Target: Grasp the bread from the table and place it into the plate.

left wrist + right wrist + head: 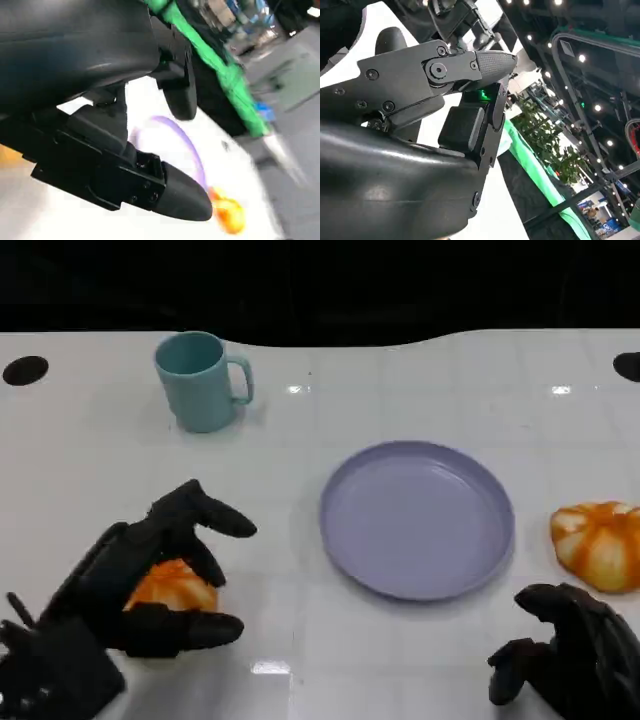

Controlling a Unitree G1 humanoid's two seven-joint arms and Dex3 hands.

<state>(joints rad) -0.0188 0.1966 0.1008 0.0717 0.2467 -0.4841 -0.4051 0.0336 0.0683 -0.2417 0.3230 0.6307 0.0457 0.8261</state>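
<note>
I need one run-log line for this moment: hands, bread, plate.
left robot hand: open above bread on table | right robot hand: curled, holds nothing | plate: empty | second bread: right of plate

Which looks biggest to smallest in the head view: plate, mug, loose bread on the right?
1. The plate, clearly the largest.
2 and 3. The mug and the loose bread look alike in size. The bread is cut off by the frame edge and sits nearer the camera, so I won't rank them.
</note>
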